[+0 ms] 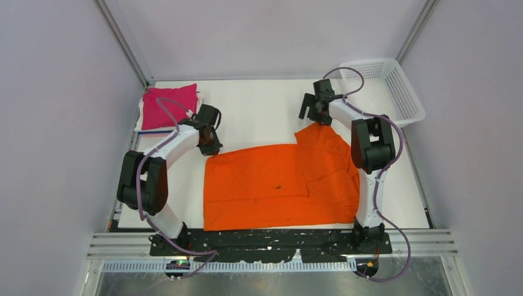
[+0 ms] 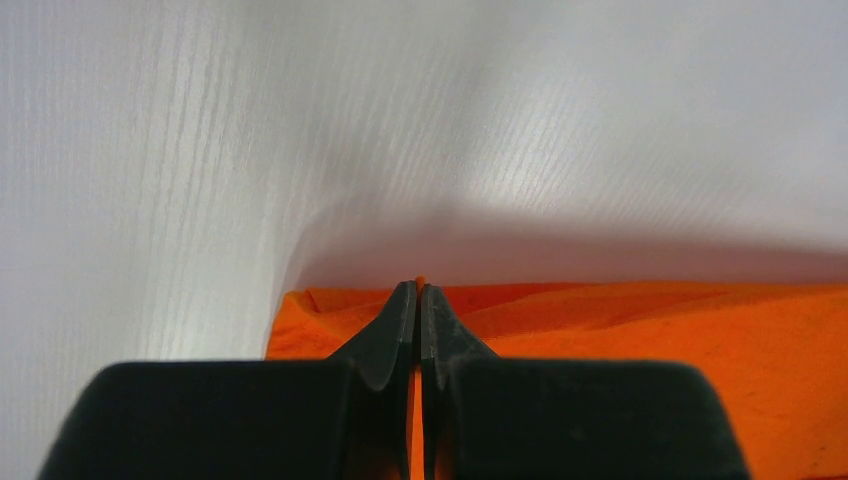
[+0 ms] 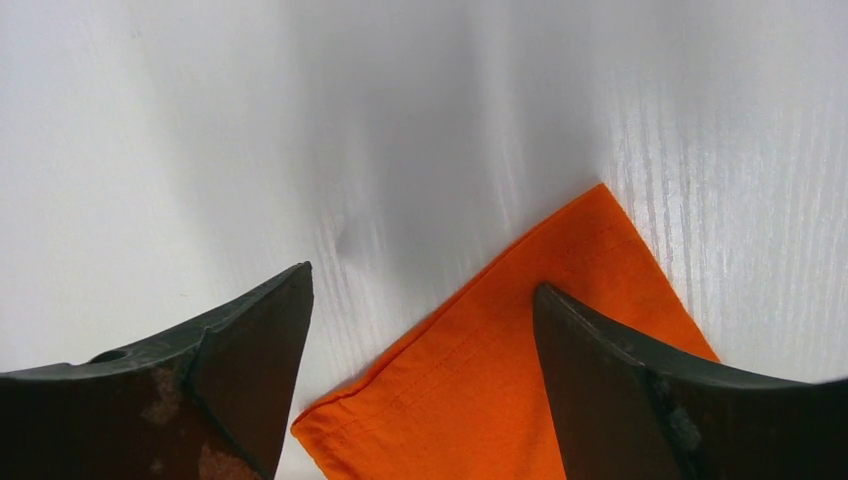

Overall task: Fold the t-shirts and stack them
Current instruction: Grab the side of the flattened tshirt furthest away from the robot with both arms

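Observation:
The bright orange t-shirt (image 1: 280, 185) lies spread on the white table, partly folded, one sleeve reaching toward the back right. My left gripper (image 1: 210, 140) is shut on the shirt's far left corner; in the left wrist view the jaws (image 2: 418, 290) pinch orange cloth (image 2: 640, 330). My right gripper (image 1: 310, 113) is open just above the sleeve tip; in the right wrist view the fingers straddle the sleeve hem (image 3: 500, 360) without holding it. The magenta-pink t-shirt (image 1: 169, 106) lies folded at the back left on a white one.
A white plastic lattice basket (image 1: 395, 92) stands at the back right corner. Grey walls enclose the table on three sides. The arm bases sit on a black rail (image 1: 271, 239) at the near edge.

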You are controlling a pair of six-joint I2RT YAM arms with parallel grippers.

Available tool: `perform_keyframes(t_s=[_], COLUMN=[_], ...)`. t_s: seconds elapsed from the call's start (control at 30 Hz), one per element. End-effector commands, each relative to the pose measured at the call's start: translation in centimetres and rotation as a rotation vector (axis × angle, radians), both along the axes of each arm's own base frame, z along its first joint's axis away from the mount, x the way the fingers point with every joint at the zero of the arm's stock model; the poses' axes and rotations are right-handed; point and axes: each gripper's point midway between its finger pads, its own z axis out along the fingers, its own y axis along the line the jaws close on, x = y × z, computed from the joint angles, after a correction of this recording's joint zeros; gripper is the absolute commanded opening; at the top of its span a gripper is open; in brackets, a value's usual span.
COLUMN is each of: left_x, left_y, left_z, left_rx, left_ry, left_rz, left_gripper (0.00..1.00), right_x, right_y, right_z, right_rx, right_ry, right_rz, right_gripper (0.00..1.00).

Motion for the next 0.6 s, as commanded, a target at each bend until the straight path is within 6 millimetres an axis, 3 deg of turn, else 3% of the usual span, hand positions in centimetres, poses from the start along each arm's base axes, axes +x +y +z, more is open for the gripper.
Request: perform_keyframes(t_s=[0.0,0.23,0.57], left_x=[0.3,0.1,0.0], left_y=[-0.2,-0.3,-0.4], left_z=[1.4,1.4,1.3], left_rx=[-0.017,-0.022,-0.032], left_ry=[-0.049,-0.049,-0.059], left_rz=[-0.01,-0.009,-0.014], left_gripper=[0.0,0.0,0.0], right_x=[-0.2,-3.3,-5.4], right_y=[0.0,0.5,-0.2], right_z=[-0.7,-1.2,-1.2], right_rx=[-0.005,-0.033,-0.039], right_ry=[0.019,0.09,0.088], right_rz=[-0.029,-0.075,-0.188], right_gripper=[0.84,0.63,0.29])
